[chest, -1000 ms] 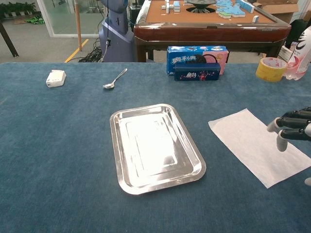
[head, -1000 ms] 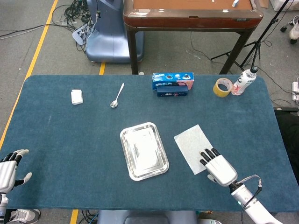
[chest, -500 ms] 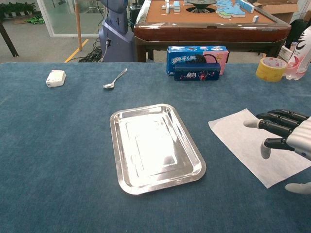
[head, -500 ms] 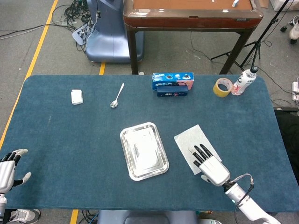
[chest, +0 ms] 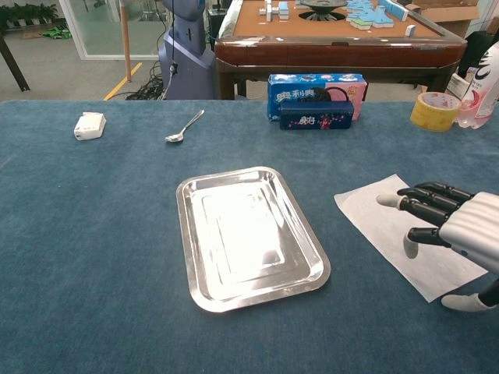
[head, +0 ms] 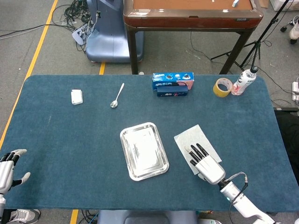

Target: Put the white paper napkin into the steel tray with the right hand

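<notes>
Right hand (head: 207,166) palm-down over white paper napkin (head: 189,139) near desk (head: 70,135) front edge; fingers (chest: 421,204) apart, extended, holding nothing.

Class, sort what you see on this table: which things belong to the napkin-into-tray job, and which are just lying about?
Belong to the job:
white paper napkin
steel tray
right hand, open above the napkin

Just lying about:
spoon
blue boxes
tape roll
bottle
small white object
left hand, idle at the table's edge
</notes>
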Tool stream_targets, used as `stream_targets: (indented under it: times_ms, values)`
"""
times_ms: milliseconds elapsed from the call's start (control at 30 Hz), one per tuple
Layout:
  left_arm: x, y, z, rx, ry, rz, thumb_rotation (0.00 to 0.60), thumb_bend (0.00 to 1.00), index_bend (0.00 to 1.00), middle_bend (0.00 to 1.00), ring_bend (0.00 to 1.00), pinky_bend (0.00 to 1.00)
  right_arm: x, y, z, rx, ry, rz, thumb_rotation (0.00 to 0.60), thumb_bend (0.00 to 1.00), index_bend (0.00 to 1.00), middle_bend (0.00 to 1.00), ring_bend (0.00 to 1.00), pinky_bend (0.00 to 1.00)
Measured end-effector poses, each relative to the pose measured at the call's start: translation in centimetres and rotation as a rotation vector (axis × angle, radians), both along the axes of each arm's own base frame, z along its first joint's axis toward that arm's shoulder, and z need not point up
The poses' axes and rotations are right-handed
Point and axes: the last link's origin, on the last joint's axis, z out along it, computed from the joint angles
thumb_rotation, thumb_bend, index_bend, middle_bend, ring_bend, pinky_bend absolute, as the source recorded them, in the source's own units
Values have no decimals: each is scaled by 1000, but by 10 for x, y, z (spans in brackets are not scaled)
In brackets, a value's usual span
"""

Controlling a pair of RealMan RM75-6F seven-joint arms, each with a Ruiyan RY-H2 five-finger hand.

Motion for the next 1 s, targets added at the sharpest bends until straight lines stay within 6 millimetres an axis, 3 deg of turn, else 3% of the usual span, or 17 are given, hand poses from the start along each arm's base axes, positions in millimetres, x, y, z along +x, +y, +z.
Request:
stream_targets:
  times_ms: [333,600,1000]
  values:
    - [0,-1,1,4,-2,-1,600,198,238,223,212,324,-1,-2,-7,2,12,-4,600,26,453,58,0,28]
    - [0,0,2,4,-3,-1,600,197,238,223,212,324,-1,-2,-10,6,9,-12,600,298,500,61,0,28]
    - [0,0,1,2,-4,0,600,197,238,223,212,324,-1,-2,-9,4,1,-24,600,534,543,81,0,28]
